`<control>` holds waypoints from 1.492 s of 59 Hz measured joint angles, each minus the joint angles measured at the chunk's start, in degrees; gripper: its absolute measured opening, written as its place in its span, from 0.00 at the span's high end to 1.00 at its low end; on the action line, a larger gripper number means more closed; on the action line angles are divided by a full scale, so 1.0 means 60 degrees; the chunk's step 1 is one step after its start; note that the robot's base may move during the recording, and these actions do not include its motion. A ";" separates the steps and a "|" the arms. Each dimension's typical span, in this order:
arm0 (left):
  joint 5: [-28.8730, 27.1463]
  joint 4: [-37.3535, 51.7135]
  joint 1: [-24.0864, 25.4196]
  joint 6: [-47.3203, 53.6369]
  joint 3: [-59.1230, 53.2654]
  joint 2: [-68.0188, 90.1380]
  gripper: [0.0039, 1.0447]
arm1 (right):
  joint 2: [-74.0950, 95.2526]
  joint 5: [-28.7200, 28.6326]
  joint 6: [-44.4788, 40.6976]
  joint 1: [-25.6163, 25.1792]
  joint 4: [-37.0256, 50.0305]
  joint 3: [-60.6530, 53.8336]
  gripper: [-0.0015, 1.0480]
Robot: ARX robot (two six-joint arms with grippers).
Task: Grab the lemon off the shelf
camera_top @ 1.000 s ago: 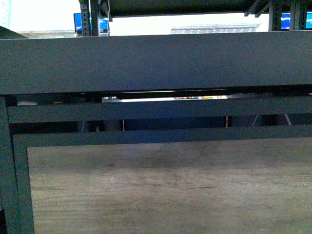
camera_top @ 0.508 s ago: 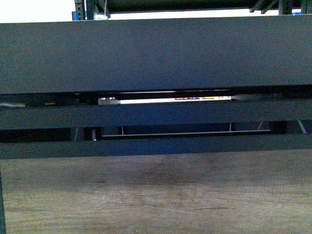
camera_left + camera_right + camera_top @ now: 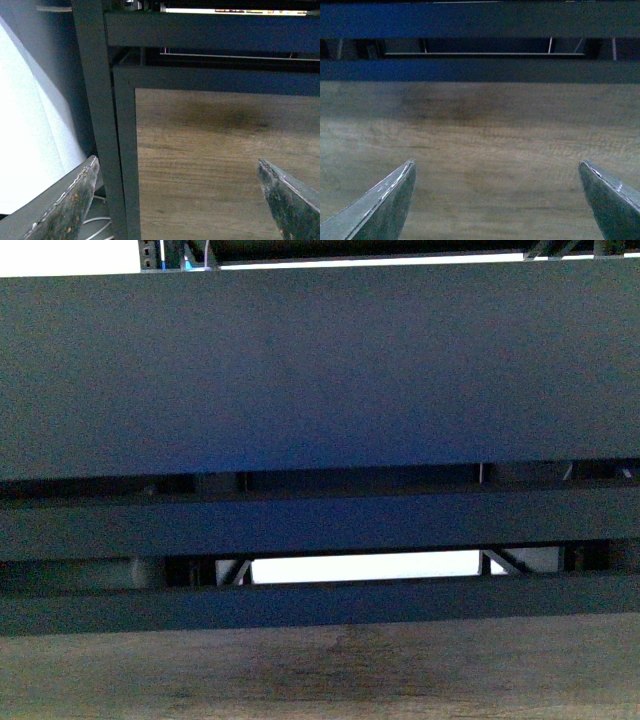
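You are looking straight at the shelf (image 3: pixel 320 370). Its dark raised rim fills most of the front view. Two black crossbars (image 3: pixel 320 525) run below the rim, and the wood-grain panel (image 3: pixel 320 670) sits under them. The rim hides the deck, so you cannot tell where the lemon lies. Your left end effector (image 3: pixel 176 167) is spread wide and empty, facing the panel beside the shelf's corner post (image 3: pixel 95 100). Your right end effector (image 3: pixel 496 167) is likewise wide and empty, facing the panel below the lower crossbar.
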 joint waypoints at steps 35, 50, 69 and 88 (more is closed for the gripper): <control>0.0000 0.0000 0.0004 0.0004 0.0000 0.0000 0.07 | 0.0000 0.0004 -0.0004 0.0000 0.0000 0.0000 0.07; 0.0000 0.0000 0.0000 0.0000 0.0000 0.0000 0.07 | 0.0000 0.0000 -0.0004 0.0000 0.0000 0.0000 0.07; -0.0004 0.0000 0.0000 0.0000 0.0000 -0.0004 0.07 | 0.0000 0.0000 -0.0004 0.0000 0.0000 0.0004 0.07; 0.0000 0.0000 0.0004 0.0004 0.0000 0.0000 0.07 | 0.0000 0.0000 0.0007 0.0000 0.0000 0.0000 0.07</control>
